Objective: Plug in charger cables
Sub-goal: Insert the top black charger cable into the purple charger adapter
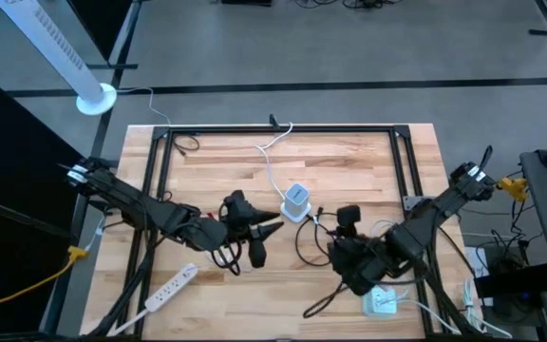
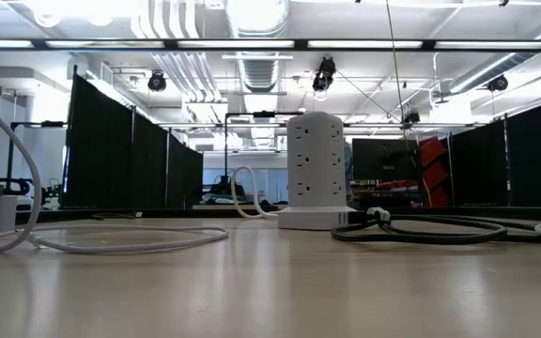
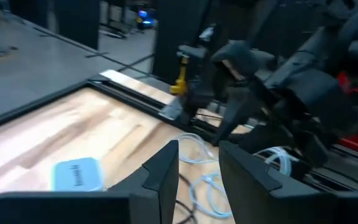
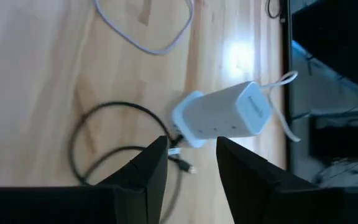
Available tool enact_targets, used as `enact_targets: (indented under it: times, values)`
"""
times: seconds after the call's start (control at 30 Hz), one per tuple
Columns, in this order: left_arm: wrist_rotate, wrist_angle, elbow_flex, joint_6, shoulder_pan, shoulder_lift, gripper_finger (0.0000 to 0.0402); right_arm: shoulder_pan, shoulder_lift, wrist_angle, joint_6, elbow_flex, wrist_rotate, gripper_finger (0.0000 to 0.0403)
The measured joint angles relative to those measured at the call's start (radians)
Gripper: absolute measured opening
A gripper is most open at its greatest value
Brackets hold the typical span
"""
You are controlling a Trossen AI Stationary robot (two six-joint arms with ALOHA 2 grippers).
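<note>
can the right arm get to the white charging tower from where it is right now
Probably yes. The right gripper hangs just short of the white charging tower, fingers parted with nothing between them. The black cable and a white cable loop on the wood nearby, and they do not block the approach.

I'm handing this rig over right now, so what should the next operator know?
Left gripper: jaws apart, empty, raised left of the white tower power strip.
Right gripper: jaws apart, empty, above the black cable, whose plug lies at the tower's base.
White cables sit loose at the table's right edge; a flat power strip lies front left.
Done: whether the black cable is plugged in cannot be told.
Left: the white cables.
</note>
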Motion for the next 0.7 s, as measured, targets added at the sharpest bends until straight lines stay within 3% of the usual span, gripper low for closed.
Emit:
enact_targets:
  times: [0.23,0.37,0.43,0.53,0.7]
  values:
    - [-0.09,-0.031,0.0,-0.017,0.073,0.002,0.0103,-0.158,-0.03,0.005,-0.206,-0.046,-0.024,0.0108]
    - [-0.091,-0.025,0.0,-0.019,0.173,0.001,0.0103,-0.293,-0.118,0.076,-0.317,-0.146,-0.05,0.0102]
    - [-0.088,-0.013,0.0,-0.029,0.237,0.001,0.0103,-0.367,-0.167,0.125,-0.363,-0.203,-0.116,0.01]
    - [-0.051,0.021,0.0,-0.059,0.347,0.001,0.0103,-0.48,-0.244,0.171,-0.423,-0.269,-0.24,0.0096]
    - [0.08,0.057,0.0,-0.088,0.515,-0.001,0.0103,-0.652,-0.349,0.25,-0.514,-0.335,-0.324,0.009]
